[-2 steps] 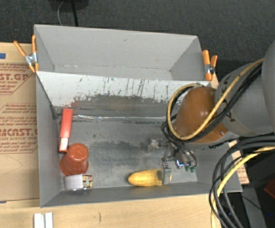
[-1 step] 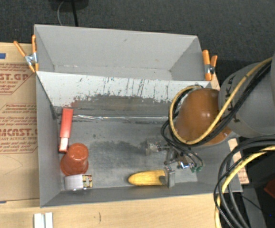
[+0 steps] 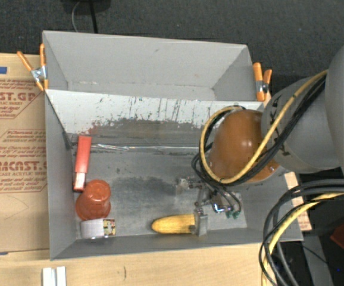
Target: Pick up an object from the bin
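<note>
Item: grey metal bin (image 3: 142,70), sloped walls, four loose things on its floor, one arm reaching in from 3 o'clock. Gripper (image 3: 203,210): at about 5 o'clock on the floor, low, hanging under the arm's orange cover (image 3: 237,145) and its looped cables; whether it stands wide or narrow cannot be told, and nothing is seen held in it. Nearest thing: a yellow cob-shaped toy (image 3: 173,224), likely an ear of corn, lying flat at 6 o'clock against the near wall, its right end just beside the gripper; judged the probable pick, since the gripper sits at that end and all else lies well apart. Its lengthwise lie along the wall probably leaves only the free end and upper side open to a grasp. Other contents, grouped at the left: a red bar (image 3: 81,162) at 9 o'clock, lying along the left wall; an orange-red cup (image 3: 93,199) at 8 o'clock, apparently mouth-down; a roll of silver tape (image 3: 96,228) at 7 o'clock, in the corner, touching the cup. Surface: bare metal, scuffed, with dark streaks down the far slope. Surroundings: dark flooring at 12 o'clock, pale wood at 6 o'clock.
</note>
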Robot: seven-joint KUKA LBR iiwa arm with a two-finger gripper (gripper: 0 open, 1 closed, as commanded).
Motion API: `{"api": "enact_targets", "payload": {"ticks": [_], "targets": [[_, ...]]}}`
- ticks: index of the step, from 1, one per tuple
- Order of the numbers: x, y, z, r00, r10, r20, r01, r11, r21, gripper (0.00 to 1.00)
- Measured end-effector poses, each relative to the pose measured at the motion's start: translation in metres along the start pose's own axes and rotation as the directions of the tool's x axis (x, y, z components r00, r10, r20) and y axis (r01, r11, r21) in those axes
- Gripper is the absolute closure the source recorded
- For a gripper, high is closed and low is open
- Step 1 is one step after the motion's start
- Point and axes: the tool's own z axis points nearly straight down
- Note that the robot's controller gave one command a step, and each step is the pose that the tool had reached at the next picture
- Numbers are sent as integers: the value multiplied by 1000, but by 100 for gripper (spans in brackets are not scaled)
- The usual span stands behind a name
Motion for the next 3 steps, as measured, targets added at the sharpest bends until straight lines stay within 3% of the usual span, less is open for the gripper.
{"api": "enact_targets", "payload": {"ticks": [1,2,3], "targets": [[2,-8,17,999,-43,-1,43,999,-1,0],[0,-4,24,991,-134,9,134,991,2,100],[0,-4,24,991,-134,9,134,991,2,100]]}}
